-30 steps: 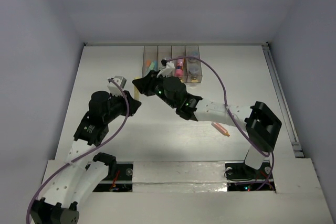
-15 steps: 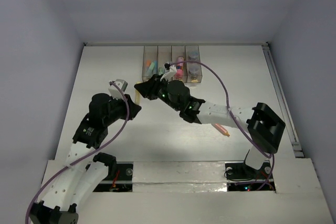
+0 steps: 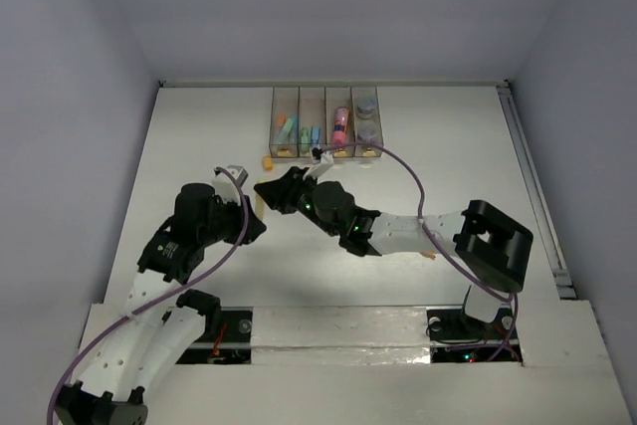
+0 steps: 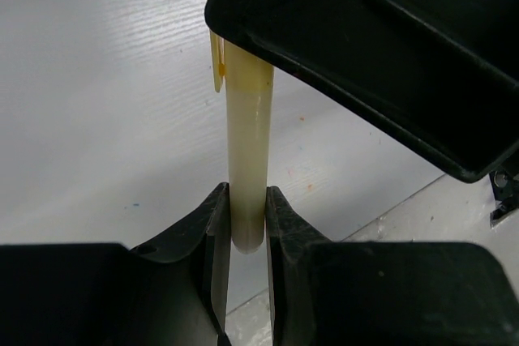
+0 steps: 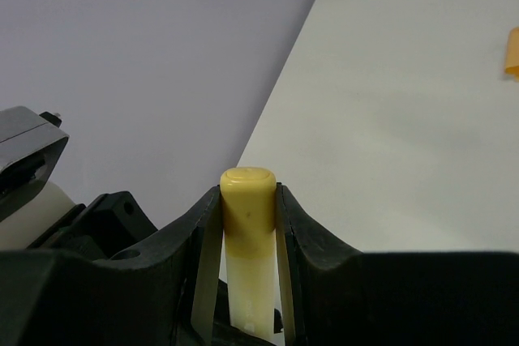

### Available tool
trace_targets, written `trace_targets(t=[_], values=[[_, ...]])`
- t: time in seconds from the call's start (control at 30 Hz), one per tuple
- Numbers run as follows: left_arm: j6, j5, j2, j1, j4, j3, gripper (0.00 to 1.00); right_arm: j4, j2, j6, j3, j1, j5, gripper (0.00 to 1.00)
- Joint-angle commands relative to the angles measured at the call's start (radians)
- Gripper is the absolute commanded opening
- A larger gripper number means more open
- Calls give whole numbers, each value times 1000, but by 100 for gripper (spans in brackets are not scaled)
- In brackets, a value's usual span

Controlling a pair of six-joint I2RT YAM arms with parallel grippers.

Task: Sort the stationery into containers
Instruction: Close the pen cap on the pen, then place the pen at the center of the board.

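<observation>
Our left fingers (image 4: 207,232) pinch the yellow marker (image 4: 247,168), our right fingers (image 5: 182,237) its cap (image 5: 247,196). If we pull crookedly, it could slip free.

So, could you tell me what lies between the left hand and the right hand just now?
A yellow pen bridges them: the left hand clamps its pale end, the right hand its capped end, as both wrist views show.

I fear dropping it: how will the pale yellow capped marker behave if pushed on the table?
The pale yellow plastic marker looks stiff: it runs straight, unbent. Round and smooth, it would probably roll, and perhaps slip.
</observation>
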Motion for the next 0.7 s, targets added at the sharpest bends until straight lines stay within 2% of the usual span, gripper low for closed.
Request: trace_targets(t=[0.0,0.17,0.23,0.33,0.37,0.43,0.47,0.53,0.57,0.63,0.67], values=[[-12,-177,-21,46,423,56,0,-194,70,22,-45,195,-257,0],[-15,-202,-34,59,419,56,0,-199,59,23,-52,205,-243,0],[-21,-185,-37,59,422,56,0,-228,36,-1,-39,196,-160,0],[-24,-147,-34,59,431,49,0,-257,14,-35,-9,138,-85,0],[-24,-116,-34,59,434,45,3,-248,10,-37,-7,84,-77,0],[-27,-93,-33,59,440,41,15,-222,5,-41,5,26,-44,0],[-26,-73,-33,59,440,41,31,-219,10,-47,39,-4,-37,0],[-23,-44,-31,59,446,36,46,-219,23,-66,88,-82,-13,0],[-24,-21,-30,59,448,35,61,-220,45,-73,147,-106,-8,0],[-24,-10,-22,59,442,38,74,-239,71,-96,218,-177,-5,0],[-21,-1,-21,59,439,38,99,-255,88,-103,258,-205,-16,0]])
